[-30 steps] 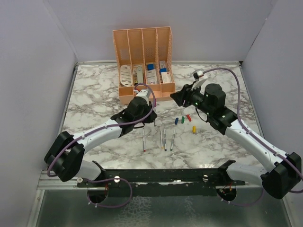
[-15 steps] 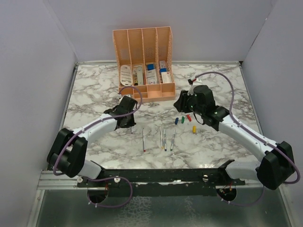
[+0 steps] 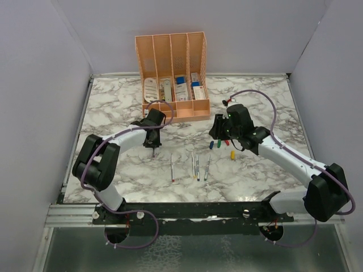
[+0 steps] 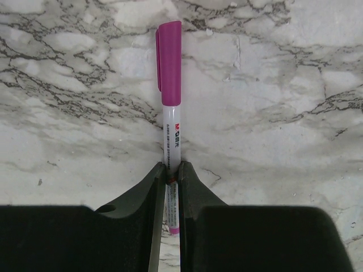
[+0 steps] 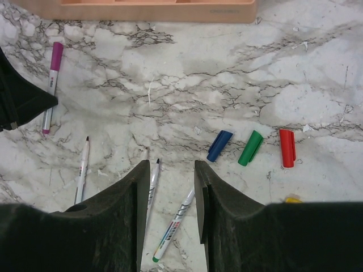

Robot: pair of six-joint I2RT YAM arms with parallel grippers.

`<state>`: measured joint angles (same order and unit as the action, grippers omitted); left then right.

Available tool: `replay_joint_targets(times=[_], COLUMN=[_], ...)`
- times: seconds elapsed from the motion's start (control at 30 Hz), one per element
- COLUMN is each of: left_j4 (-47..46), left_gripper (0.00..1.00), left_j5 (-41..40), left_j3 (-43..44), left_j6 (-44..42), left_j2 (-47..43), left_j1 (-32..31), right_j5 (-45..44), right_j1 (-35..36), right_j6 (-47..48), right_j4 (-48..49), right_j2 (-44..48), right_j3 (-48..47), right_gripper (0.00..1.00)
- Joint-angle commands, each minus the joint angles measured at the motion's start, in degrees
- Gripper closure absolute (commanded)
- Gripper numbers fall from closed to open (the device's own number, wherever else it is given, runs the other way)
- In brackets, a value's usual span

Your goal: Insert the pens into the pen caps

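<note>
My left gripper (image 4: 172,170) is shut on the white barrel of a purple pen (image 4: 171,133), which wears its purple cap (image 4: 169,62) and is low over the marble. In the top view this gripper (image 3: 153,140) is left of the middle. My right gripper (image 5: 169,167) stands open above loose pens (image 5: 152,181), holding nothing. The blue cap (image 5: 219,145), green cap (image 5: 250,148) and red cap (image 5: 287,148) lie in a row to its right, and the yellow cap (image 3: 232,154) lies nearer. Several uncapped pens (image 3: 195,165) lie side by side on the table.
A peach organiser (image 3: 172,79) with white boxes and cards stands at the back centre. The marble table (image 3: 113,113) is fenced by grey walls left, right and behind. A black rail (image 3: 193,211) runs along the near edge.
My left arm has swung left and down with the capped purple pen. The right gripper has moved down, closer to the caps and loose pens.
</note>
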<state>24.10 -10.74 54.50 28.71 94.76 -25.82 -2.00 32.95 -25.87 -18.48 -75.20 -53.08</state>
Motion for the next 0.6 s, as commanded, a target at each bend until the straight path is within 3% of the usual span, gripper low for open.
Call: replay_joint_targets(times=[0.0, 0.13, 0.3, 0.57], left_j4=[-0.5, -0.7, -0.6, 0.8], left_gripper=[0.86, 0.81, 0.61, 0.57], left_j5=[0.4, 1.0, 2.1, 3.1], left_j3=[2.4, 4.1, 5.9, 6.8], left_j6=[-2.0, -2.2, -2.4, -1.8], left_j2=[3.3, 5.8, 5.9, 1.1], left_j1=[1.0, 1.4, 1.6, 1.7], right_j5=[-0.1, 0.0, -0.1, 0.3], right_j1=[0.3, 0.3, 0.3, 0.3], right_j6=[-0.4, 0.1, 0.8, 1.0], right_j4=[-0.5, -0.6, -0.5, 0.5], right_j2=[1.9, 2.1, 2.5, 2.9], right_j3=[0.8, 0.6, 0.7, 1.5], right_gripper=[0.64, 0.64, 0.64, 0.64])
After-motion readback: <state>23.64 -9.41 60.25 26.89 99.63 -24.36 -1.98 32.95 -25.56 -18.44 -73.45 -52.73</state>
